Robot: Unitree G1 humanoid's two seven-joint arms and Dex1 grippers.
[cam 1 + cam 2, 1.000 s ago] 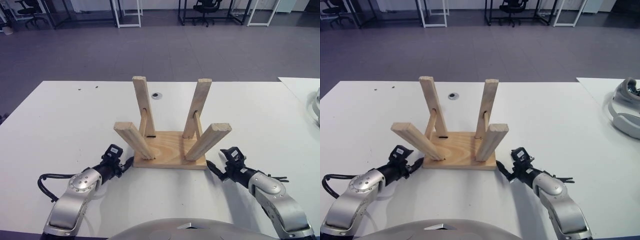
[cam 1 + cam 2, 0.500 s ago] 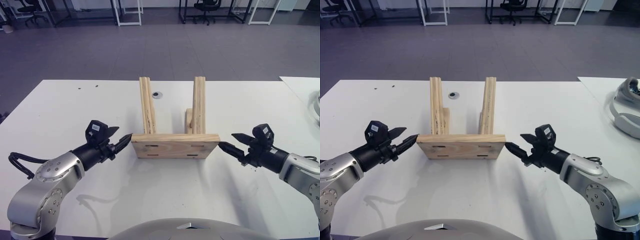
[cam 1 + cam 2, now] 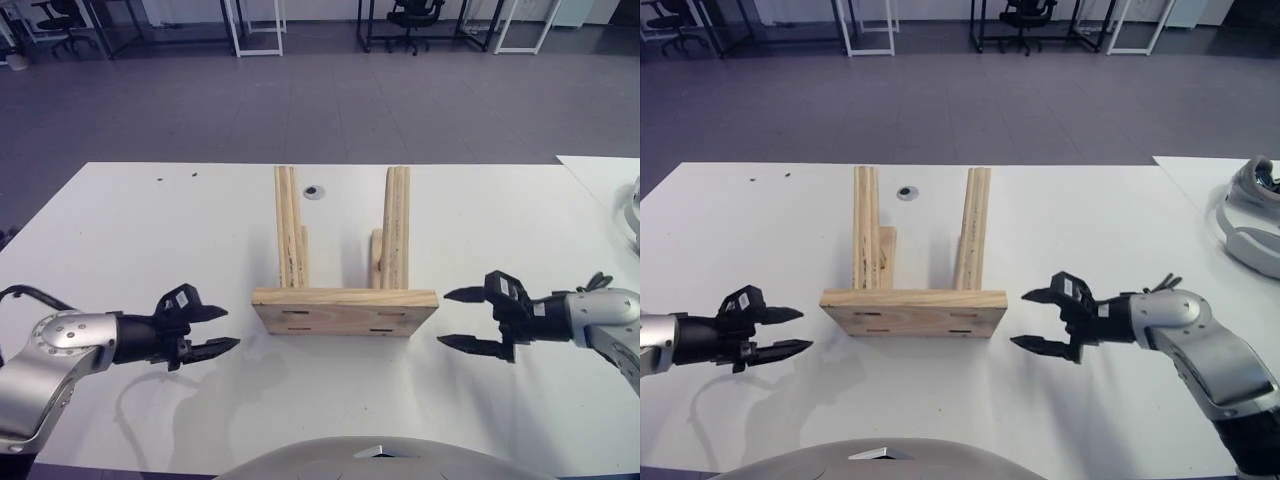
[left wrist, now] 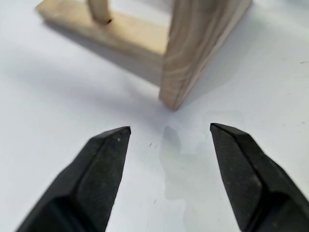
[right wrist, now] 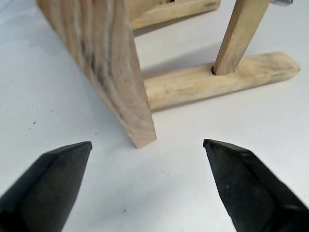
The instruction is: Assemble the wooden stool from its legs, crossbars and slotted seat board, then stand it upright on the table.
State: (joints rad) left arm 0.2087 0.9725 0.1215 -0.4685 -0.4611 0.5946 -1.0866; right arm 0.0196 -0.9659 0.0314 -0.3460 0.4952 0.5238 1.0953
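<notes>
The wooden stool lies on its side in the middle of the white table [image 3: 130,230]. Its slotted seat board [image 3: 345,312] stands on edge facing me, and its legs [image 3: 290,225] point away from me across the table. A crossbar [image 5: 241,34] joins the legs. My left gripper [image 3: 230,328] is open, a short gap to the left of the seat board [image 4: 193,48]. My right gripper [image 3: 443,317] is open too, just right of the board [image 5: 111,63]. Neither gripper touches the stool.
A white headset [image 3: 1250,215] lies on a neighbouring table at the far right. A small dark grommet [image 3: 315,190] sits in the tabletop behind the stool. Desks and office chairs stand far back across the floor.
The stool stood upside down on its seat, was tipped between both grippers, and now rests on its side. Both grippers have let go and drawn outward.
</notes>
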